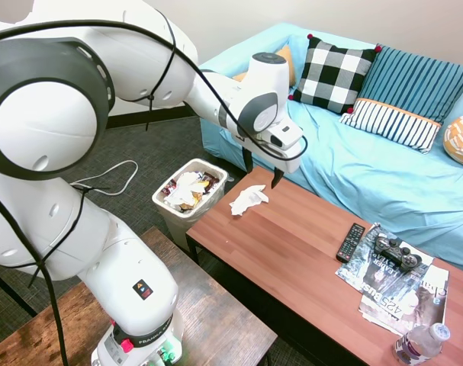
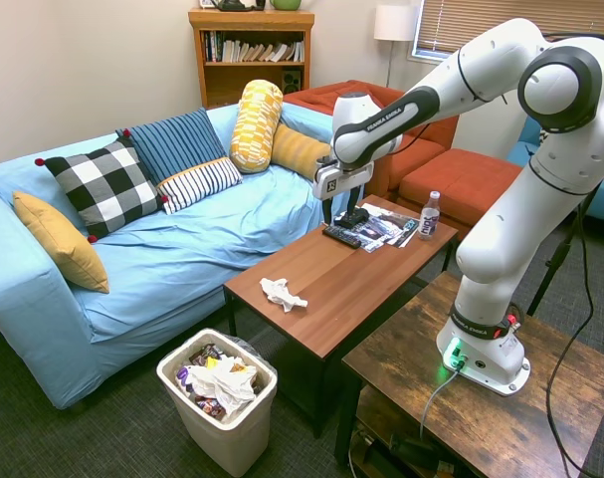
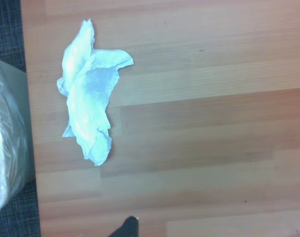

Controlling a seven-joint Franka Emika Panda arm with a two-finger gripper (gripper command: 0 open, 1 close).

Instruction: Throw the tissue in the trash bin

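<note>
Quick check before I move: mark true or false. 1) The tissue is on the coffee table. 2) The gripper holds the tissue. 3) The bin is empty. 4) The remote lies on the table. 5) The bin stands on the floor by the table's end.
1) True: the tissue lies on the table.
2) False: the gripper is open above the table, holding nothing.
3) False: the bin already holds wrappers and papers.
4) True: the remote is beside the magazines.
5) True.
</note>
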